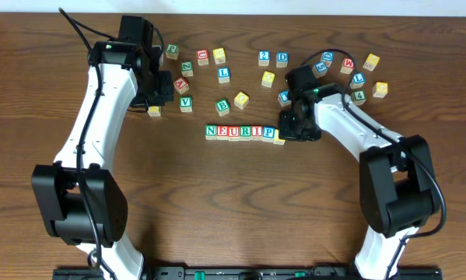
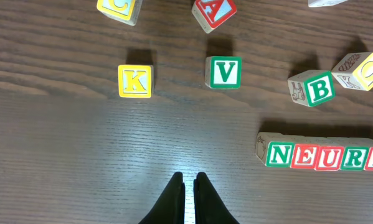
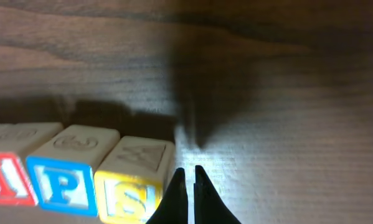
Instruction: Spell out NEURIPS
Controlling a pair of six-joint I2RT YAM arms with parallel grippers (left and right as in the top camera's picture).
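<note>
Item: row of small wooden alphabet cubes (image 1: 240,131), reading N-E-U-R-I-P from left to right, at the middle of the dark wood-grain table (image 1: 233,210); the cubes touch and their faces are upright. Seventh piece: yellow-faced wooden S cube (image 3: 131,190), touching the blue P cube (image 3: 65,182) at the right end of the row. From overhead it appears to sit slightly nearer than its neighbours, not quite in line. Right gripper (image 3: 187,175): fingers pressed together, holding nothing, tips low over the table just right of the S cube; whether they touch it cannot be told. Left gripper (image 2: 189,182): likewise closed and empty, at the left, on the near side of a yellow K cube (image 2: 135,81) and a green V cube (image 2: 223,73), well apart from the row. Step judged in hand: squaring the S cube into the word. Handling note: the closed fingers serve best as a flat pusher, set low on the cube's near side so it slides rather than tips, and moved slowly toward far. A hard push leftward risks shunting the whole row. Lifting straight up afterward avoids dragging the S cube away.
</note>
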